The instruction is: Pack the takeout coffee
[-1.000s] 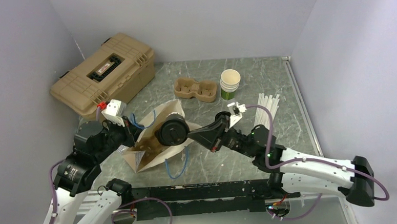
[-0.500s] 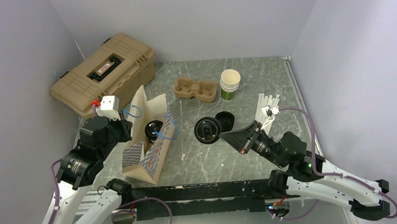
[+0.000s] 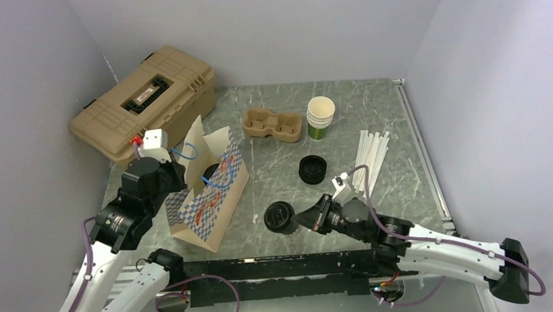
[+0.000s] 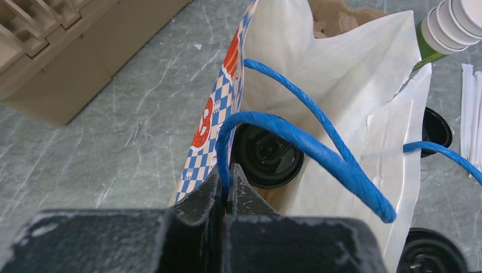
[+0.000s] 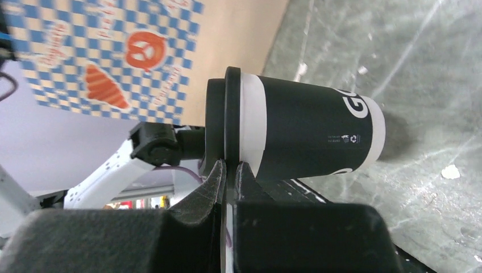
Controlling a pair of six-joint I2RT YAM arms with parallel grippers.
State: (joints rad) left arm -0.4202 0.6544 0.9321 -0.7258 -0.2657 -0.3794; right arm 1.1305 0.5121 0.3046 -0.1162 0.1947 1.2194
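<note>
Step, as judged: taking a cup out of the bag and setting it on the table. Right gripper point(image 5: 229, 168) is clenched on the lid rim of the takeout coffee point(image 3: 280, 218), which is near the table's front edge at 3 o'clock of the paper bag point(image 3: 215, 206). Left gripper point(image 4: 227, 176) pinches the blue handle point(image 4: 295, 140), holding the mouth open. A lidded cup point(image 4: 267, 156) sits inside.

Next, likely: open the right gripper, leave the cup on the table beside the bag.

Unclear: whether the held cup's base touches the table, and how much room the bag has. Inner cup's body is hidden.
</note>
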